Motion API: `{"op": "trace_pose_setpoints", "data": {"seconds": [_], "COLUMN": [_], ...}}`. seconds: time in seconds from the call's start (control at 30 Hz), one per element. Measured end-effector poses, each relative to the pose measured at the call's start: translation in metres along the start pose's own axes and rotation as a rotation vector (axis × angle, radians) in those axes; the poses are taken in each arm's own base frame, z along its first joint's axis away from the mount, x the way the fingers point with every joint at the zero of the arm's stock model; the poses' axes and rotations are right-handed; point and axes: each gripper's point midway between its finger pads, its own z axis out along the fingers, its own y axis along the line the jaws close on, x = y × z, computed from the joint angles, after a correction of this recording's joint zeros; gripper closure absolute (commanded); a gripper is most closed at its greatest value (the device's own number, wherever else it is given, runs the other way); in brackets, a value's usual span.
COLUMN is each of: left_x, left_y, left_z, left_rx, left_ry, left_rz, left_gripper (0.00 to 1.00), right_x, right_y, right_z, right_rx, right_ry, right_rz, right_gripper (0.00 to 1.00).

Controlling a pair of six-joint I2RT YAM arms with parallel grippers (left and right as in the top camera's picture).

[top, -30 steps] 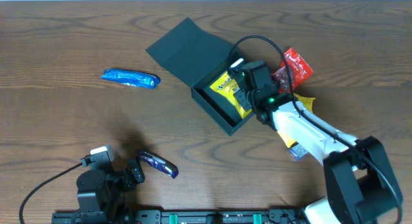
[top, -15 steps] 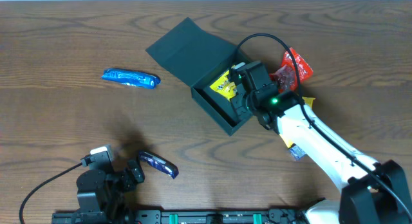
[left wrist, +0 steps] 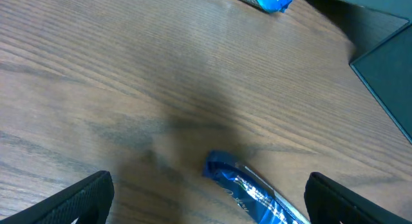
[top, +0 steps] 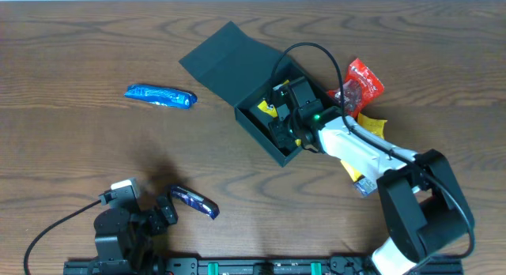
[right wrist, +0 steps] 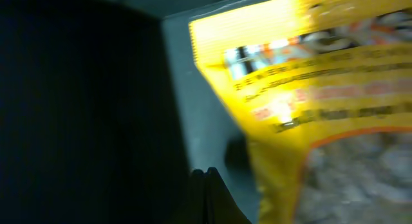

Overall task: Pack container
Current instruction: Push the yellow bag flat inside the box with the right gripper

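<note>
At the table's front edge your left fingers [left wrist: 84, 198] gape empty over a blue packet [left wrist: 257, 195], while mid-table your right fingers [right wrist: 207, 192] sit shut inside the open container [top: 225, 58] beside the yellow packet [right wrist: 290, 89], where any sideways drag could skid it.

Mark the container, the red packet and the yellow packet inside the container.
container [top: 225, 58]: overhead, open lid flap.
red packet [top: 365, 79]: overhead, wrapper middle.
yellow packet [right wrist: 290, 76]: right wrist, printed upper face.

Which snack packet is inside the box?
The yellow packet in the dark green box, under the right gripper; all others lie outside on the table.
</note>
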Motion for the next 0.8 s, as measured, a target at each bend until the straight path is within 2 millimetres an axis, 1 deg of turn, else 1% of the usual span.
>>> {"op": "trace_pose_setpoints", "data": {"seconds": [0.17, 0.3, 0.33, 0.4, 0.53, 0.63, 0.73, 0.8], "left_x": [0.0, 0.0, 0.0, 0.0, 0.0, 0.0, 0.0, 0.0], "left_y": [0.0, 0.0, 0.0, 0.0, 0.0, 0.0, 0.0, 0.0], "left_z": [0.0, 0.0, 0.0, 0.0, 0.0, 0.0, 0.0, 0.0], "left_rx": [0.0, 0.0, 0.0, 0.0, 0.0, 0.0, 0.0, 0.0], "left_ry": [0.0, 0.0, 0.0, 0.0, 0.0, 0.0, 0.0, 0.0], "left_rz": [0.0, 0.0, 0.0, 0.0, 0.0, 0.0, 0.0, 0.0], "left_gripper": [0.05, 0.04, 0.05, 0.05, 0.04, 0.05, 0.04, 0.05], "right_x": [-0.004, -0.014, -0.017, -0.019, -0.016, -0.015, -0.015, -0.015], "right_y": [-0.024, -0.038, -0.045, -0.052, -0.057, -0.059, -0.057, -0.052], "right_z": [-0.002, -0.004, -0.005, -0.004, 0.004, 0.006, 0.006, 0.007], "right_rx": [0.138, 0.198, 0.225, 0.251, 0.276, 0.287, 0.277, 0.25], "right_ry": [-0.016, -0.059, -0.073, -0.083, -0.072, -0.07, -0.071, -0.071], "right_rz": [0.0, 0.012, 0.018, 0.024, 0.025, 0.026, 0.026, 0.025], "right_gripper": [0.99, 0.99, 0.99, 0.99, 0.99, 0.99, 0.99, 0.99]}}
